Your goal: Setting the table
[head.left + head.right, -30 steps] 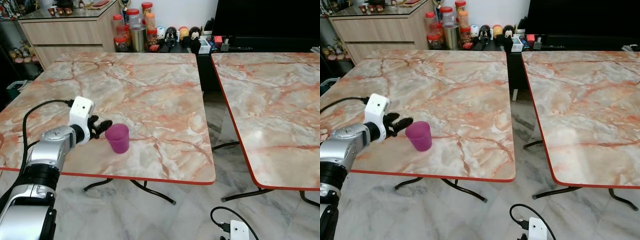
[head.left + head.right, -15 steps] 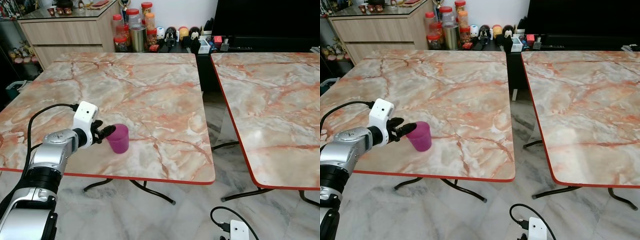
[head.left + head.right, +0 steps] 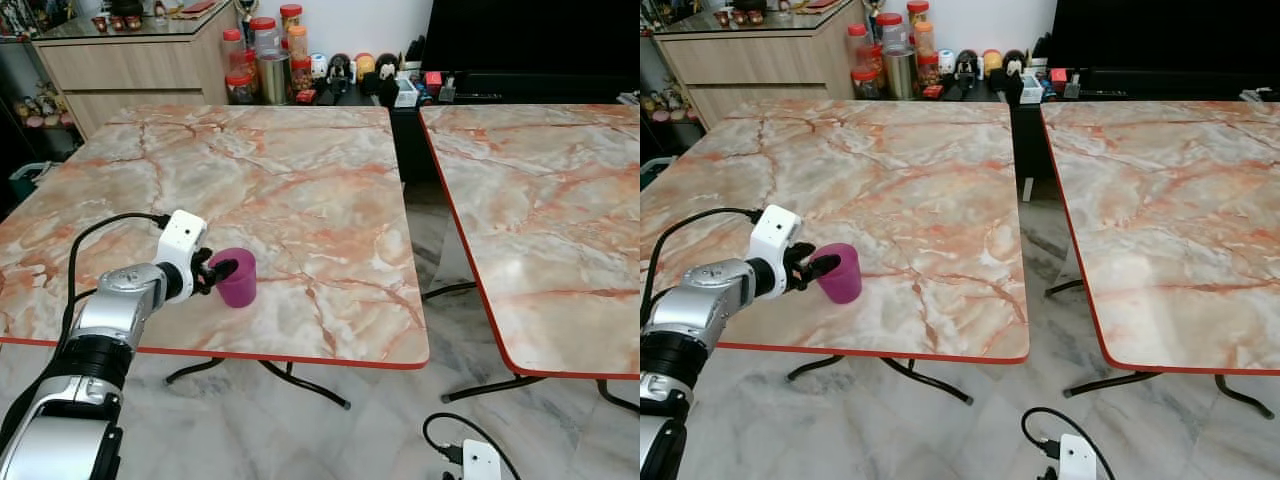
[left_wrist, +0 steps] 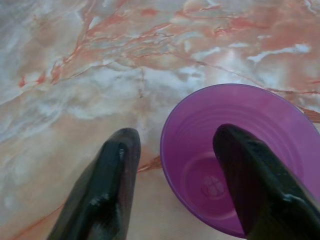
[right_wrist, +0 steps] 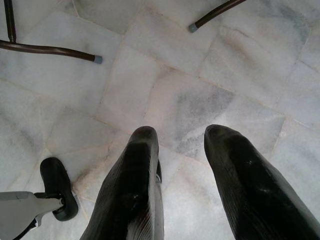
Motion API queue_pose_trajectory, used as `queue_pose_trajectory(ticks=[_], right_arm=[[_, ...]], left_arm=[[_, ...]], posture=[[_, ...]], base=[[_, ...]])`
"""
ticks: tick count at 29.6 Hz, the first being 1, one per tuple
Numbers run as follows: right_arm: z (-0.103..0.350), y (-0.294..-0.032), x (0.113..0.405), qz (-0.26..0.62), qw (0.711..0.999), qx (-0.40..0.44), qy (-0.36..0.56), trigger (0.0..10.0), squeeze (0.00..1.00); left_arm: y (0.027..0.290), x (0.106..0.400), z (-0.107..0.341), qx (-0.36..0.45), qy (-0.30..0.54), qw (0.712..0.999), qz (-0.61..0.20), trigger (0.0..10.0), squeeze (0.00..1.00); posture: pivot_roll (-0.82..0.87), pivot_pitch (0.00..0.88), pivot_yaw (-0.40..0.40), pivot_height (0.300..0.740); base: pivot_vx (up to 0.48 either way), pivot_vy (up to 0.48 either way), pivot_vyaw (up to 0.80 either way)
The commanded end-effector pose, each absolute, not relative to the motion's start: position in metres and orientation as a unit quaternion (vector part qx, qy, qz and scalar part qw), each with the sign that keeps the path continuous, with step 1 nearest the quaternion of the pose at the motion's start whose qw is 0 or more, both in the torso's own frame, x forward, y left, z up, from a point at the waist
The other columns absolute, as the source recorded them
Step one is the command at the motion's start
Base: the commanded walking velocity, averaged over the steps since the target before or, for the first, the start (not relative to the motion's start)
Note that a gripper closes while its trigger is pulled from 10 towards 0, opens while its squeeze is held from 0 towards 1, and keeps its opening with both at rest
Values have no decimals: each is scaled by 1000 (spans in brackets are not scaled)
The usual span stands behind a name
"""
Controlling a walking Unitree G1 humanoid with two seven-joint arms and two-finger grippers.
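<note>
Marble filled most of my feed: the big pink-veined marble-patterned tabletop with a red rim [image 3: 300, 180] in front, and a second matching table [image 3: 540, 210] across the gap on my right. A wooden sideboard [image 3: 130, 60] and a row of red-lidded jars [image 3: 265, 50] stood beyond the far edge.

Over the last second I had brought the left gripper [image 3: 215, 273] forward along the near edge, from just short of the small purple plastic cup [image 3: 238, 277] to straddling its wall. I took that to mean the reach was done and the grasp was next.

That cup stood upright near the middle of the surface's near edge, a little in from the red rim. On the left wrist camera the fingers [image 4: 112, 185] were apart, one outside the cup on the marble side and the other down inside the mouth, with the cup wall between them. They had not yet closed on it.

My right gripper [image 5: 180, 150] hung idle over the grey tiled floor [image 5: 240, 75], its fingers parted and holding nothing.
</note>
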State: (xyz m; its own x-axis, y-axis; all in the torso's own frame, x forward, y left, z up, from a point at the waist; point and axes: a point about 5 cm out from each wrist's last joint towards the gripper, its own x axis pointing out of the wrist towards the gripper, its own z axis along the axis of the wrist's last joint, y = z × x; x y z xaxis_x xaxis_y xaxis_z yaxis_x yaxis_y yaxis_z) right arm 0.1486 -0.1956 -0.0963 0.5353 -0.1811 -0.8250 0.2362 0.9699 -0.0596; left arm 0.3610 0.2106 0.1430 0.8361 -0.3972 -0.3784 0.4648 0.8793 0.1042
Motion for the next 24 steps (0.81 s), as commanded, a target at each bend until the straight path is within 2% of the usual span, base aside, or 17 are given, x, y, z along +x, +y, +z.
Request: queue_pose_trajectory(ticks=[1,24], right_arm=[[-96,-196,150,-117,877,26,466,10000,0],[-95,-195,153,-115,877,25,465,10000,0]], left_arm=[[210,363,147,109,176,952,-225,0,0],[210,365,149,116,174,951,-227,0,0]], posture=[[37,0,29,736],[38,0,29,736]], base=[[0,0,0],[0,0,0]])
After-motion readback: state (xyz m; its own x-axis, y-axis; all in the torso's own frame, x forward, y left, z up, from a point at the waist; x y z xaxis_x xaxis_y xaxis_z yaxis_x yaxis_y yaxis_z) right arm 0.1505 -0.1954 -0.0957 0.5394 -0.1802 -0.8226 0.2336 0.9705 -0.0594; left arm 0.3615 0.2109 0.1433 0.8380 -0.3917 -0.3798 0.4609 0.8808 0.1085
